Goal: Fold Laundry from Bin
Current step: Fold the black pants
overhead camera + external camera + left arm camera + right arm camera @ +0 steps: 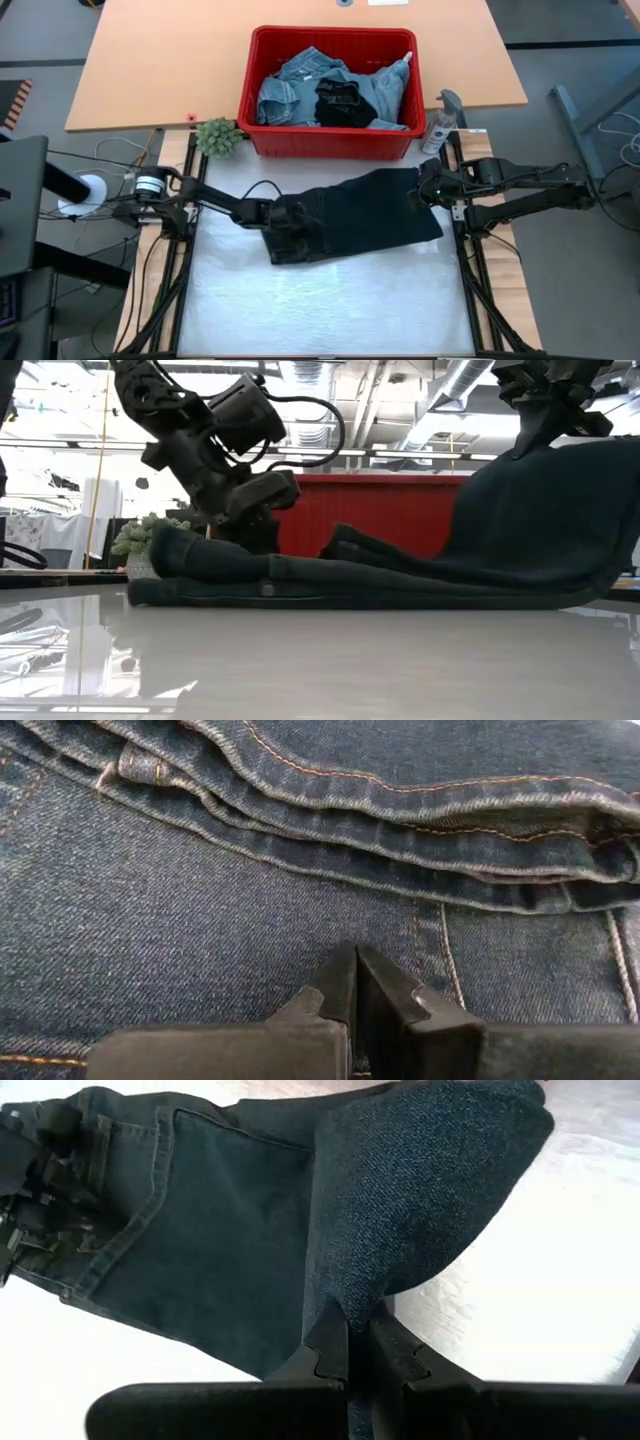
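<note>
From above, a pair of dark jeans (355, 215) lies on the white work surface (330, 310) just in front of the red bin (262, 140), which holds light denim pieces (290, 90) and a black garment (343, 103). The left gripper (283, 222) is on the end of the jeans farther from the spray bottle (437, 125); its fingertips are lost against the dark cloth. The right gripper (432, 190) is at the jeans' edge near that bottle.

At table height, the jeans (400, 585) hide the lower part of the bin (400, 510), and the right arm, cut off at the frame top, holds one end raised.

The left wrist camera shows only denim seams (320, 810) and the left gripper (355, 975) pressed together against the cloth.

The right wrist camera shows the right gripper (350, 1342) clamped on a raised fold of the jeans (420, 1190).
</note>
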Robot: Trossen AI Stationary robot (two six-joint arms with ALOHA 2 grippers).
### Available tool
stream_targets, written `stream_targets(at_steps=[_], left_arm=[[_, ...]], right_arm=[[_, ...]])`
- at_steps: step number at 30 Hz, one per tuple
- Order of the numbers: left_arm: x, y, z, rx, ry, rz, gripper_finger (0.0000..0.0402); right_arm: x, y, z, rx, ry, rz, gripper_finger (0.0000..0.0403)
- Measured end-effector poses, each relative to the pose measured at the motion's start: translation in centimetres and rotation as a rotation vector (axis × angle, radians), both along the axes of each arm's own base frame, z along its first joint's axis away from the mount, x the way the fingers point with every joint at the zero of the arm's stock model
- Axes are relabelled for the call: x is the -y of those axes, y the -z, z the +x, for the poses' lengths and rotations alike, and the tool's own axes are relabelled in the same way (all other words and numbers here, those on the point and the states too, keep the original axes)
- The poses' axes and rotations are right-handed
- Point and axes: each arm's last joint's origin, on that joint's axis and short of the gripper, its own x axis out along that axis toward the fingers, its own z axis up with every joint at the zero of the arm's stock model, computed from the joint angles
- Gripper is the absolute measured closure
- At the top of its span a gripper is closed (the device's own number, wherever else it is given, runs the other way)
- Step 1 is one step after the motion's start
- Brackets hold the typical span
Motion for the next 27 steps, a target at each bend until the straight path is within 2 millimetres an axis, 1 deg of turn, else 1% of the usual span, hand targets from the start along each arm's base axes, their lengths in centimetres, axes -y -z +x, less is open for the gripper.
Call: stream_targets(at_steps=[4, 8, 11, 13, 17, 19, 21, 27], left_arm=[[-0.1, 0.2, 1.3, 0.019, 0.006, -0.004, 0.0401], [-0.2, -0.3, 2.6, 0.039, 0.031, 0.016, 0.0401], [-0.2, -0.7, 3.5, 0.059, 0.045, 0.037, 0.0401], [-0.2, -0.6, 4.1, 0.062, 0.044, 0.036, 0.0401], [-0.2, -0.3, 4.5, 0.079, 0.044, 0.036, 0.0401], [-0.2, -0.2, 4.6, 0.088, 0.042, 0.035, 0.0401], [-0.2, 0.0, 4.8, 0.099, 0.037, 0.034, 0.0401], [-0.2, 0.1, 5.2, 0.142, 0.022, 0.024, 0.0401]], right_arm=[[0.0, 0.0, 0.0, 0.001, -0.003, 0.004, 0.0369], [-0.1, -0.4, 0.2, 0.034, -0.017, 0.021, 0.0369], [-0.1, -1.6, 0.6, 0.107, -0.035, 0.009, 0.0369], [-0.1, -2.7, 0.9, 0.171, -0.047, -0.002, 0.0369], [0.0, -4.5, 1.5, 0.274, -0.074, -0.028, 0.0369], [0.0, -5.0, 2.2, 0.308, -0.087, -0.041, 0.0369], [0.0, -4.9, 3.1, 0.322, -0.094, -0.047, 0.0369], [-0.1, -3.6, 6.7, 0.309, -0.142, -0.031, 0.0369]])
